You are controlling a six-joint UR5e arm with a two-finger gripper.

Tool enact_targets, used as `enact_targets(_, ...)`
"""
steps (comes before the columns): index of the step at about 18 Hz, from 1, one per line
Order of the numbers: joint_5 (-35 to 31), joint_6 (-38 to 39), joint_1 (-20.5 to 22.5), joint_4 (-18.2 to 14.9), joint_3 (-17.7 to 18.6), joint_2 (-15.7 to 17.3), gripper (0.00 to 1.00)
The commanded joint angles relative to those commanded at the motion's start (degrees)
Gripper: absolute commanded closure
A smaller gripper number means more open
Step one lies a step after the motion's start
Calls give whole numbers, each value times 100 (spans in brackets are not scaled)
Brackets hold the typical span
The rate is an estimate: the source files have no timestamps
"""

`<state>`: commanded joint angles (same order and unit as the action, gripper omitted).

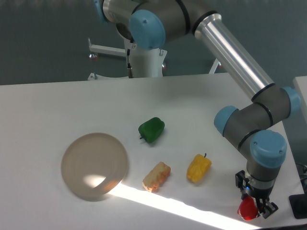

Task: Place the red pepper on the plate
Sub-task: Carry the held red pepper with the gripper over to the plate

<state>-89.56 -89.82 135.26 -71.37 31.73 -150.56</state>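
A white bench [57,105] holds, left to right, the plate [94,166] at eight o'clock, a green pepper [151,130], a pale bread-like piece [157,176], a yellow pepper [198,167], and at five o'clock the gripper [254,203], fingers closed on the red pepper [246,209] beside the bench's right edge. The grasp looks made; next, probably carry toward nine o'clock, above the other foods.

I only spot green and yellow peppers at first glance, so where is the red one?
The red pepper sits at the table's lower right corner in the camera view, right at the gripper, right of the yellow pepper and far from the plate.
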Motion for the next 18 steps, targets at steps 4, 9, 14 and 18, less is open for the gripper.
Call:
enact_targets(4,-79,35,-44,-9,53,44,47)
enact_targets(9,-88,632,-289,-324,149,228,47)
enact_targets(14,-79,1475,-685,-851,983,1088,47)
enact_targets(18,-9,2581,-1317,-1301,1624,1765,47)
